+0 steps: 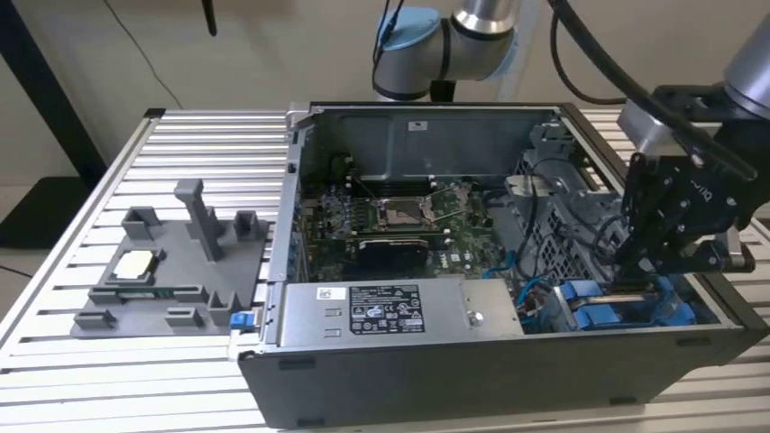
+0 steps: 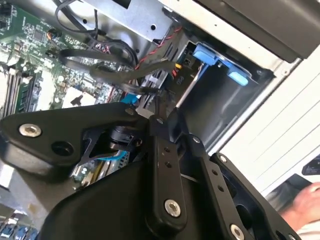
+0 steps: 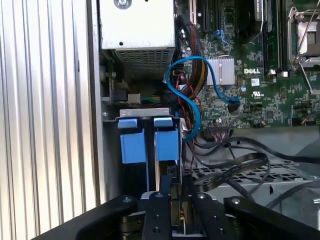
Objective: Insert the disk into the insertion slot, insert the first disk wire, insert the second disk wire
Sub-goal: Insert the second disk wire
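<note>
One grey tray (image 1: 157, 271) with upright posts sits at the exterior view's left on the slatted table (image 1: 72, 379), well apart from the work. Next comes the open case (image 1: 481, 388), with the board (image 1: 398, 216) lying flat inside and the labelled supply box (image 1: 385, 311) along the near wall. Past the box, a slack blue wire (image 3: 185, 95) loops over the board in the first wrist view, its plug end plugged into the board.

Further right, the disk (image 1: 601, 311) is down in the slot (image 3: 147, 111) at the case's corner. Its blue carrier ends (image 3: 166, 145) stand side by side just under the slot's metal rim.

At the exterior view's right, the gripper (image 1: 632, 271) hangs low inside the case, right over the disk. In the first wrist view the gripper (image 3: 170, 192) is just beside the carrier, with a tangle of dark cables next to it. It is open just a little, but whether it is holding something, I cannot tell from where I stand.

I'd reckon the disk is stiff, fairly heavy and easily hurt by a knock. It is best taken by the carrier's plastic sides, not the label face. The wire looks limp, so its plug body is the place to hold.
</note>
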Available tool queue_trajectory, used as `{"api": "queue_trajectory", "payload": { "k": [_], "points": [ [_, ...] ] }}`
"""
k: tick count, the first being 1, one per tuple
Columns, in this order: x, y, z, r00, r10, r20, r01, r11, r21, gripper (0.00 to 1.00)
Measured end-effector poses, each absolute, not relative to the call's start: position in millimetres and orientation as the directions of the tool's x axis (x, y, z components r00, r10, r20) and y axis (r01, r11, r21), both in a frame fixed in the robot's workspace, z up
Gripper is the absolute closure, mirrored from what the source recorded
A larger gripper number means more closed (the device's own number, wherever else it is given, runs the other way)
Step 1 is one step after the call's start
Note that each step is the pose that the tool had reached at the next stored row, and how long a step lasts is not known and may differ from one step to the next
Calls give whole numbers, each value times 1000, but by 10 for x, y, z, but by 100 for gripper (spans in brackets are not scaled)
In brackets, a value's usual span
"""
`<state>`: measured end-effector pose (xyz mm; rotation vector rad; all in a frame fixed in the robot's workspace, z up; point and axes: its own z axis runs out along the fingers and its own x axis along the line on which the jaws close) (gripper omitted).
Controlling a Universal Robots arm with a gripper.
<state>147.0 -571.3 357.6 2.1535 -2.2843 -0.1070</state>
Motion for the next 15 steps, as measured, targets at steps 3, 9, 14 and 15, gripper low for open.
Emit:
{"api": "queue_trajectory", "payload": {
  "k": [3,9,14,15],
  "points": [
    [1469,-5713,3714,-60,-997,-46,-997,58,50,76],
    [1468,-5713,3982,-60,-997,-46,-997,58,50,76],
    [1467,-5712,4010,-60,-997,-47,-997,58,50,76],
    [1467,-5712,4010,-60,-997,-48,-997,58,50,76]
  ]
}}
